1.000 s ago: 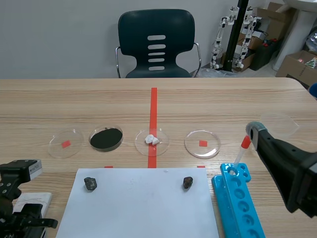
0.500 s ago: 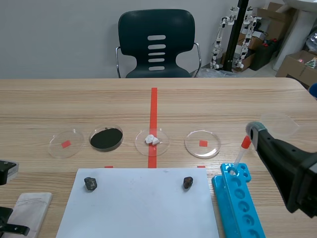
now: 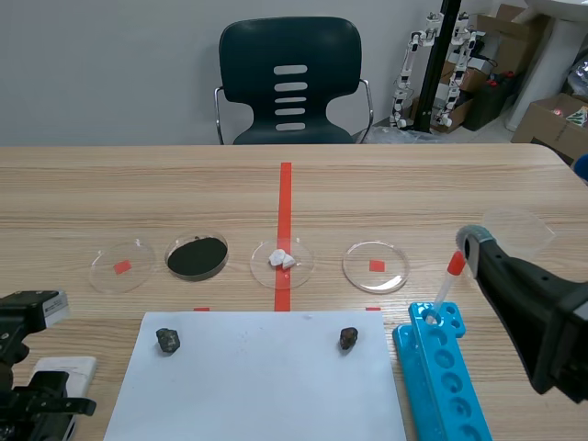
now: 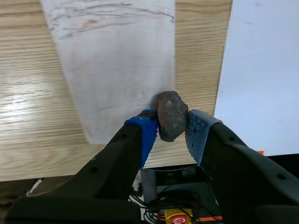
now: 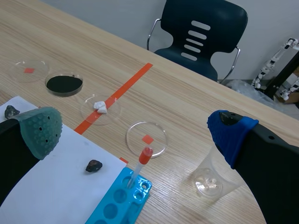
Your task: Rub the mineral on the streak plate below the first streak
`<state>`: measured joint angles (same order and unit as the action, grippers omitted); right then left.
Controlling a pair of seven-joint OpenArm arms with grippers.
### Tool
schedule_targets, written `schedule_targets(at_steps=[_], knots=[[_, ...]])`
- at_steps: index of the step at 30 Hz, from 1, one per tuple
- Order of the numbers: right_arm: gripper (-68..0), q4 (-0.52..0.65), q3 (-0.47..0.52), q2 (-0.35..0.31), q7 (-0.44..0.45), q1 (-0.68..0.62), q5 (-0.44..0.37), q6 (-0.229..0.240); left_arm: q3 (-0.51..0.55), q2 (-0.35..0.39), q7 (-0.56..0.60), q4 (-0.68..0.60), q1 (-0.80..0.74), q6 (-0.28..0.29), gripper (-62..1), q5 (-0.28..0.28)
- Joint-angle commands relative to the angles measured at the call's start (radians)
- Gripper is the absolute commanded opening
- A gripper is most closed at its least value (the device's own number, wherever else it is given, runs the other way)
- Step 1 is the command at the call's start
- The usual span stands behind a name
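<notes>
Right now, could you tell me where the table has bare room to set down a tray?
The far table, beyond the row of dishes, is bare wood except the tape line. The paper is free between its two rocks. Crowded: around the blue rack and cup, and where the left gripper holds a stone by the white plate.

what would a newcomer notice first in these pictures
The left gripper is shut on a dark reddish-brown mineral, held at the edge of the white streak plate, which has faint streaks at its far end. In the scene view, a dish of black powder stands out among the clear dishes. A bright blue rack holding a red-capped dropper sits beside the white sheet.
</notes>
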<state>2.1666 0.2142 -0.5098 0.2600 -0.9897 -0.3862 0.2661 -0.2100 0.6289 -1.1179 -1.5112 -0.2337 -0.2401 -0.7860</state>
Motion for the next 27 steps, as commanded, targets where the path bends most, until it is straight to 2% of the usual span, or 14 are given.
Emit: schedule_targets(at_steps=[1, 8, 14, 22, 27], knots=[[0.4, 0.019, 0.005, -0.002, 0.014, 0.009, -0.008, -0.004, 0.001, 0.003, 0.009, -0.006, -0.002, 0.004, -49.6, -0.021], [0.4, 0.019, 0.005, -0.002, 0.014, 0.009, -0.008, -0.004, 0.001, 0.003, 0.011, -0.006, -0.002, 0.003, -49.6, -0.025], [0.4, 0.019, 0.005, -0.002, 0.014, 0.009, -0.008, -0.004, 0.001, 0.003, -0.068, 0.001, -0.002, -0.04, -49.6, 0.109], [0.4, 0.019, 0.005, -0.002, 0.014, 0.009, -0.008, -0.004, 0.001, 0.004, -0.118, 0.021, -0.002, -0.117, -49.6, 0.279], [0.4, 0.019, 0.005, -0.002, 0.014, 0.009, -0.008, -0.004, 0.001, 0.004, -0.132, 0.021, -0.002, -0.136, -49.6, 0.319]])
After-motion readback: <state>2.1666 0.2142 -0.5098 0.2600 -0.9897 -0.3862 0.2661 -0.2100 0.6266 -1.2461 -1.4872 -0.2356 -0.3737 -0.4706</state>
